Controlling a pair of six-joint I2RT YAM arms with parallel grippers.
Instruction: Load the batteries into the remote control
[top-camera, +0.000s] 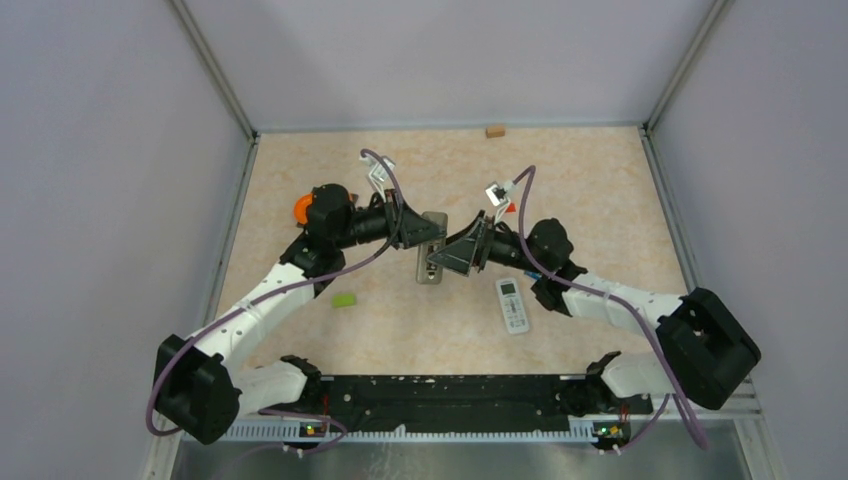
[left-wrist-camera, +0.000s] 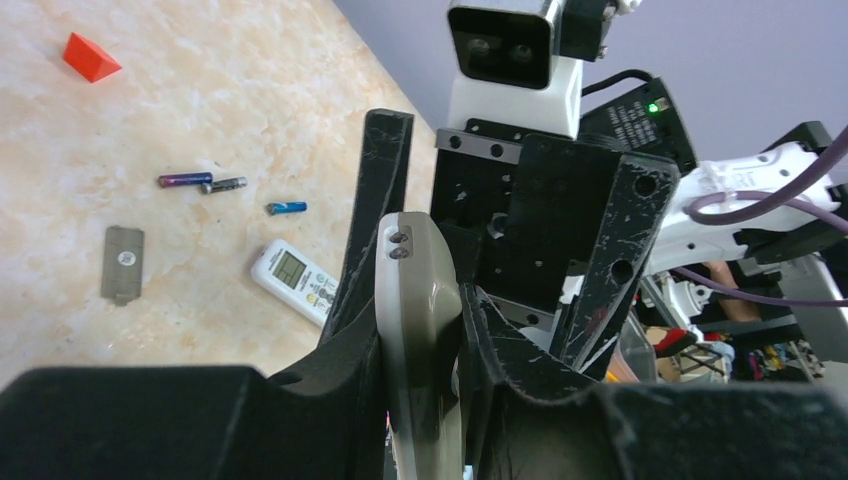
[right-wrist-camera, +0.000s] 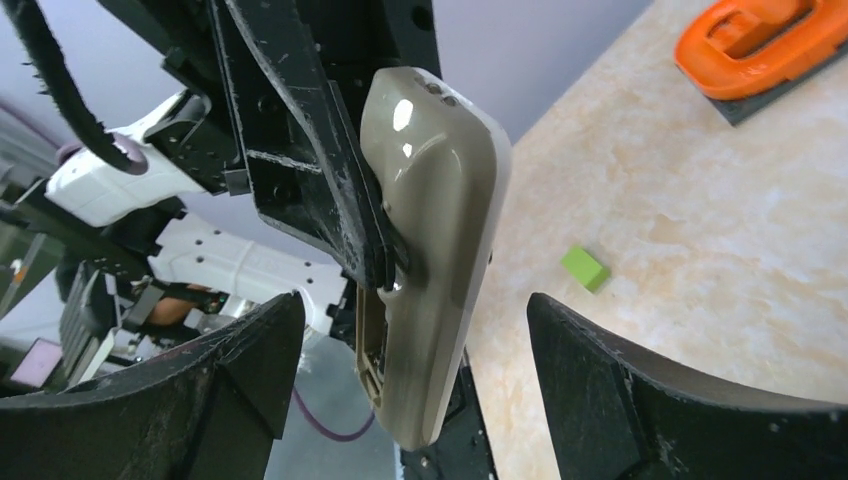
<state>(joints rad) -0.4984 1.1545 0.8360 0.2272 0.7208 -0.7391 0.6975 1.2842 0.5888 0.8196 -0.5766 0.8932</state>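
Observation:
My left gripper is shut on a grey-beige remote control, holding it edge-up above the table. In the right wrist view the remote control hangs between the wide-open fingers of my right gripper, touching neither finger, with an open recess on its left side. From above, both grippers meet at the remote control mid-table. Three batteries lie on the table in the left wrist view: a purple one, a dark one and a blue one.
A flat grey cover plate and a white remote lie near the batteries, and a red wedge sits farther off. A green block, an orange tool and a small brown block also sit on the table.

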